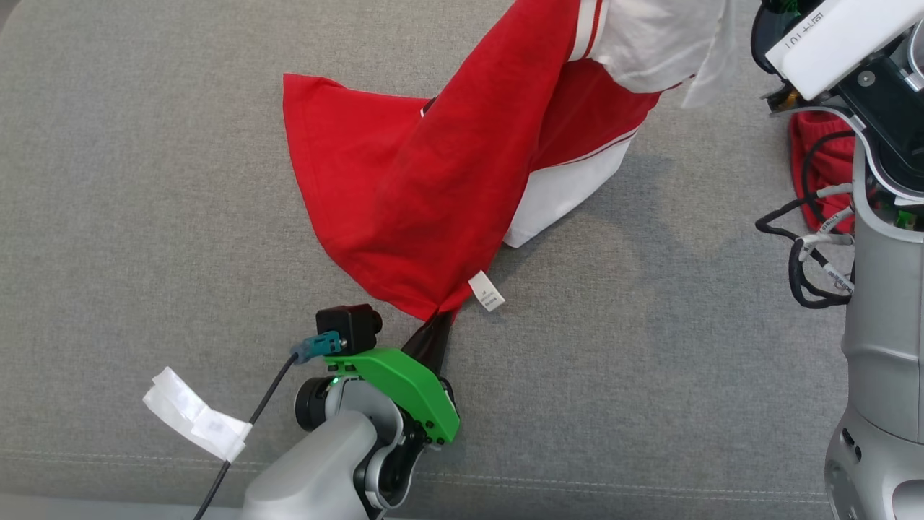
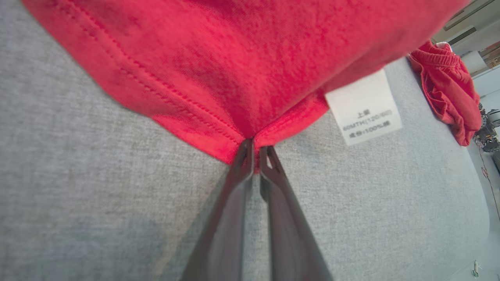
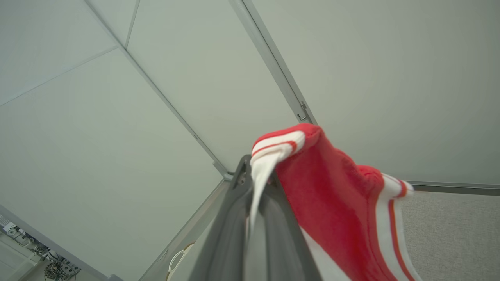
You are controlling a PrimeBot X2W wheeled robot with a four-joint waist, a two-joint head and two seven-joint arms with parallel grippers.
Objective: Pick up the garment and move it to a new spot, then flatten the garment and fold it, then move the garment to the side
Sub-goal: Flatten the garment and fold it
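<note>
The left gripper [image 2: 254, 147] is pinched closed on the red hem of the garment [image 1: 404, 188], just beside the white care label [image 2: 363, 107]. The right gripper [image 3: 258, 171] is clamped on a red-and-white striped edge, high up and well apart from the label. Between them the garment hangs stretched, its lower folds resting on the grey cushion [image 1: 144, 180] beyond the label. Another red cloth [image 2: 449, 86] lies well apart from the label.
</note>
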